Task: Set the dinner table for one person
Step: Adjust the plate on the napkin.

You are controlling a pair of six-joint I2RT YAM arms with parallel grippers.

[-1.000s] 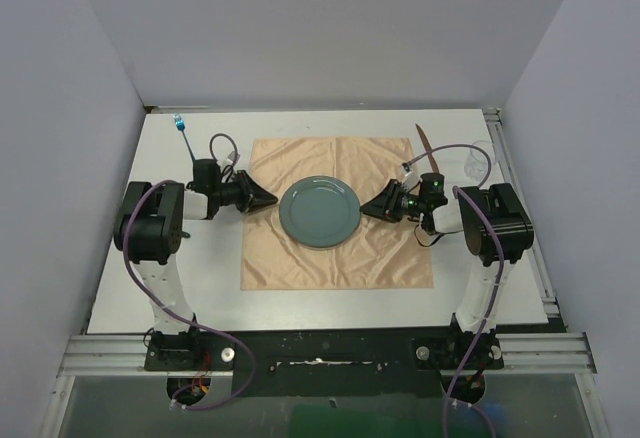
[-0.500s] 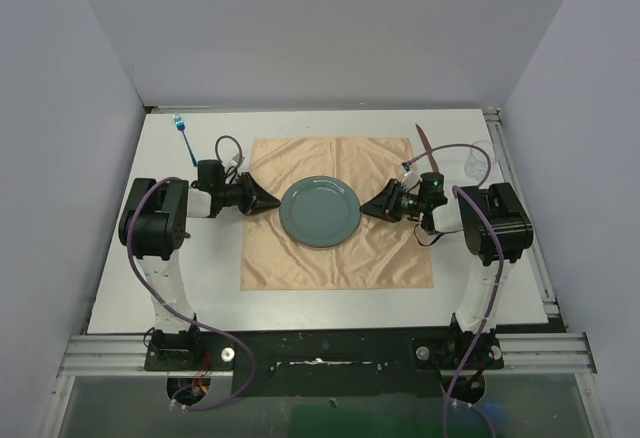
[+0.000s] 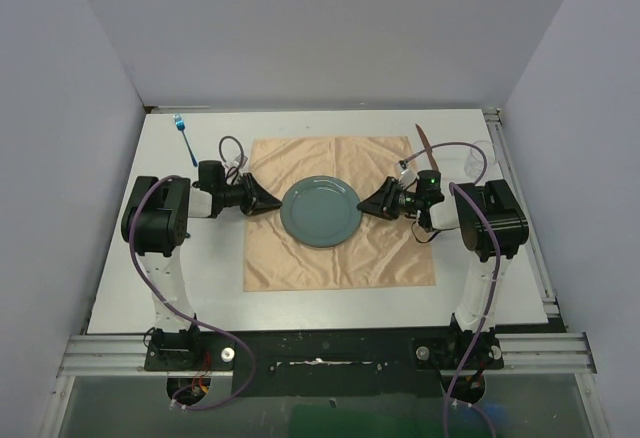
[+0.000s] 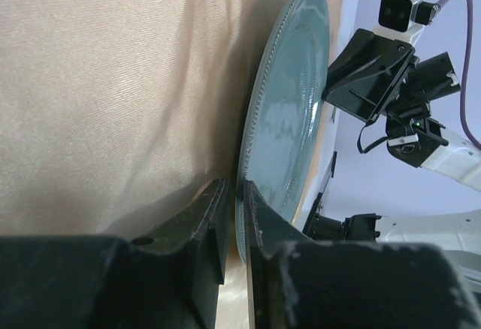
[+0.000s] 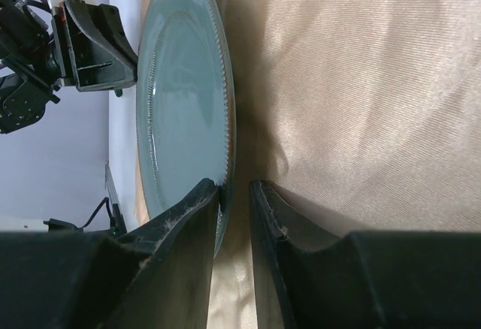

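Observation:
A teal plate [image 3: 320, 211] lies in the middle of the peach cloth [image 3: 340, 263] on the white dinner table [image 3: 200, 293]. My left gripper [image 3: 277, 200] is at the plate's left rim. In the left wrist view my left gripper [image 4: 234, 188] is slightly open around the rim of the plate [image 4: 289, 119]. My right gripper [image 3: 362, 204] is at the right rim. In the right wrist view my right gripper [image 5: 234, 188] stands slightly open around the rim of the plate [image 5: 184, 96]: the rim touches one finger, the other stands off it over the cloth [image 5: 361, 81].
A blue fork [image 3: 184, 138] lies on the table at the far left. A brown knife [image 3: 424, 141] lies by the cloth's far right corner. A clear glass [image 3: 478, 162] stands right of it. Aluminium rails run along the right and near edges.
Both grippers have crept slightly inward against the plate's rim, and the left arm's elbow has shifted a little right. The plate stays in place.

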